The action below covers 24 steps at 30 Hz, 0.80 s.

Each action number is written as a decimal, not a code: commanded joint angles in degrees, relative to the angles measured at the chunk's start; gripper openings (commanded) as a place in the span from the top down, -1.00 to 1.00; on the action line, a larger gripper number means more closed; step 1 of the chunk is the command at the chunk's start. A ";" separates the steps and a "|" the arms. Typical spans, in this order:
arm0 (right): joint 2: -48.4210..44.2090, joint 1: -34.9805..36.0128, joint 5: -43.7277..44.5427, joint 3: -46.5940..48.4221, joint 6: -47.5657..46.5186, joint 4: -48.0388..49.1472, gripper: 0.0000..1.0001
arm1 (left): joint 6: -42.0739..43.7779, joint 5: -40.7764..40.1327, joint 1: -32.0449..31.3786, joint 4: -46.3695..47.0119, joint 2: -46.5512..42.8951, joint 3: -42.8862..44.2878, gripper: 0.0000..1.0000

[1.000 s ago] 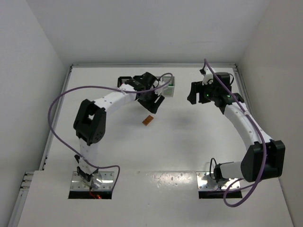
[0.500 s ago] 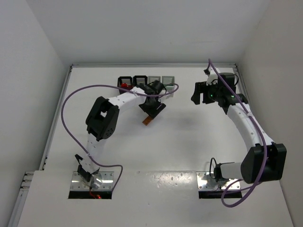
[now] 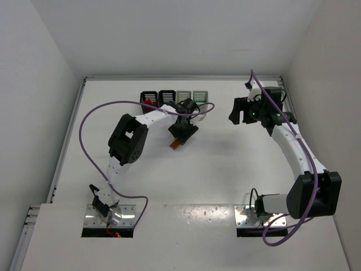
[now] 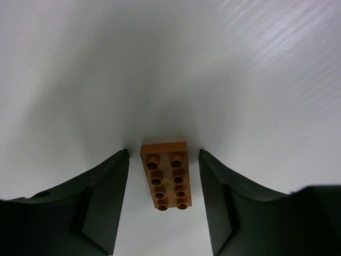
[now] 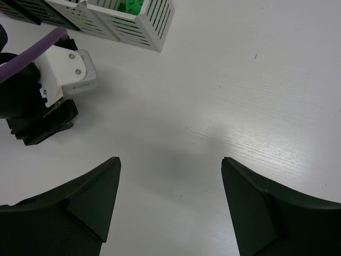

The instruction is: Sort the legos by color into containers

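Parted and gripping nothing: left gripper (image 4: pixel 163 153) jaws, either side of orange lego (image 4: pixel 166 176) lying flat on table (image 3: pixel 225 169), near the containers (image 3: pixel 175 96). Likewise released, empty on right gripper (image 5: pixel 170 161). Judged mid-pickup; next calls for closing squarely across its narrow sides.

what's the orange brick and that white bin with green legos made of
orange brick: looks like hard moulded plastic, smooth, slight sheen, crisp round studs.
white bin: probably plastic too, matte, with thin even slats in its walls.
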 commanded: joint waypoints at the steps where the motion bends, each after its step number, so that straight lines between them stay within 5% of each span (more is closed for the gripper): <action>1: -0.47 -0.41 -1.13 1.21 -0.13 0.93 -0.54 | -0.06 2.60 -0.74 0.05 0.73 1.77 -0.18; 11: 0.59 -0.94 -1.13 1.73 -0.13 -0.13 -0.54 | 0.99 5.77 -0.74 -1.00 2.05 1.16 0.50; 15: 0.59 -0.94 -1.13 1.73 -0.13 -0.13 -0.54 | 1.52 6.38 -0.74 -0.48 -1.89 -0.51 0.57; 24: -0.47 -0.94 -3.32 -0.64 1.45 0.49 -0.49 | -1.11 12.45 3.82 11.29 -25.89 -0.96 0.67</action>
